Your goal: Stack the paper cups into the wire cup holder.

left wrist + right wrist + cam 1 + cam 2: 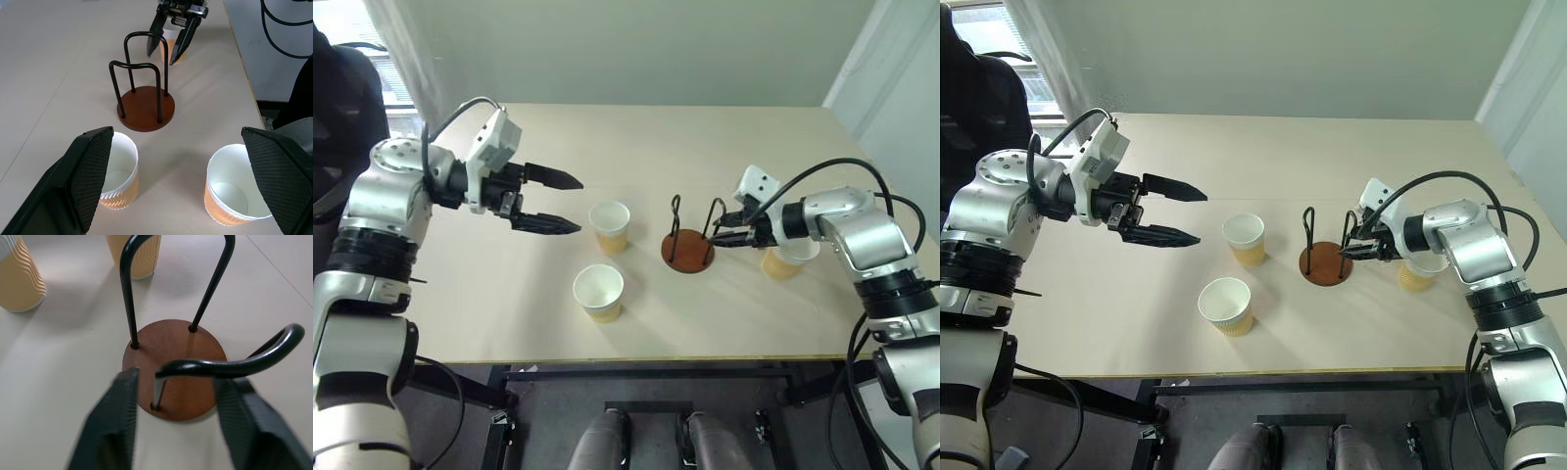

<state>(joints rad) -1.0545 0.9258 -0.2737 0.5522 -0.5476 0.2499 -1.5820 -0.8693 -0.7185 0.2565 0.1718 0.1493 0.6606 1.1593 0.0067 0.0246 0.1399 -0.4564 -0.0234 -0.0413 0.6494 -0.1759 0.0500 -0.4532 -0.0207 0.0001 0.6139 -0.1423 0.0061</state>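
The wire cup holder (pixel 688 251) stands right of the table's middle, a reddish-brown disc with two black wire loops and no cup in it. Two paper cups (pixel 610 227) (pixel 598 292) stand upright to its left. A third paper cup (pixel 788 258) stands to its right, behind my right arm. My right gripper (pixel 178 379) is open, its fingers (pixel 110 431) on either side of the holder's near loop (pixel 230 365). My left gripper (pixel 566 204) hovers open left of the two cups and points toward them. Both cups (pixel 120 171) (pixel 234 193) lie just past its pads.
The tan table (pixel 489 294) ends at a front edge (pixel 636 360) close to me. A dark chair (pixel 342 108) and a curtain (pixel 406 49) are at the far left. Black cables (pixel 862 171) loop over my right arm.
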